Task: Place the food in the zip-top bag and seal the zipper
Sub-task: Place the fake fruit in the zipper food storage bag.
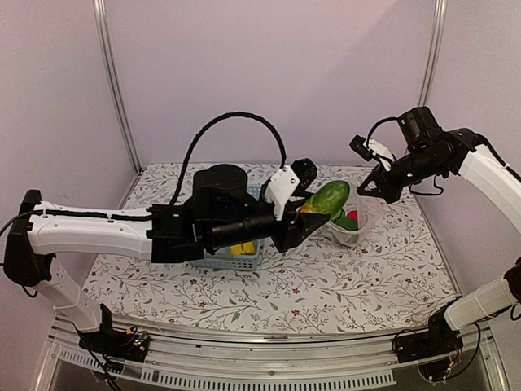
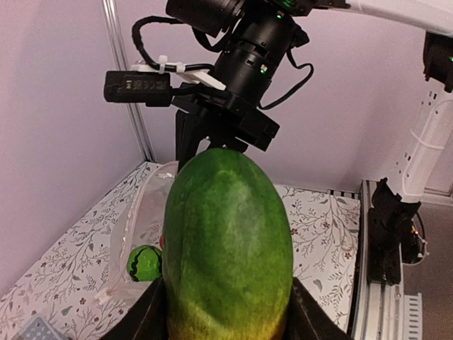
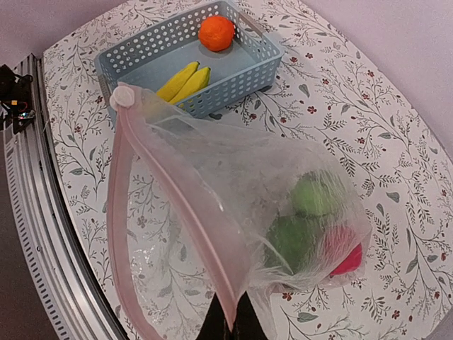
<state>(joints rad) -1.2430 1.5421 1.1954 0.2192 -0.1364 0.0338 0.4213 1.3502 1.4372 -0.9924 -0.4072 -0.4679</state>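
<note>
My left gripper (image 1: 308, 218) is shut on a large green toy fruit with a yellow-orange base (image 1: 326, 198); it fills the left wrist view (image 2: 228, 248). I hold it in the air just left of the clear zip-top bag (image 1: 352, 226). My right gripper (image 3: 235, 327) is shut on the bag's pinkish zipper strip (image 3: 185, 212) and holds the mouth up and open. Inside the bag lie two green pieces (image 3: 297, 219) and a red piece (image 3: 347, 256). Yellow bananas (image 3: 182, 83) and an orange (image 3: 216, 32) lie in the blue basket (image 3: 134, 53).
The blue basket (image 1: 213, 259) sits under my left arm on the floral cloth. The right arm (image 2: 241, 64) hangs over the bag in the left wrist view. Metal frame posts (image 1: 114, 81) stand at the back corners. The table's front rail (image 1: 269, 342) runs along the near edge.
</note>
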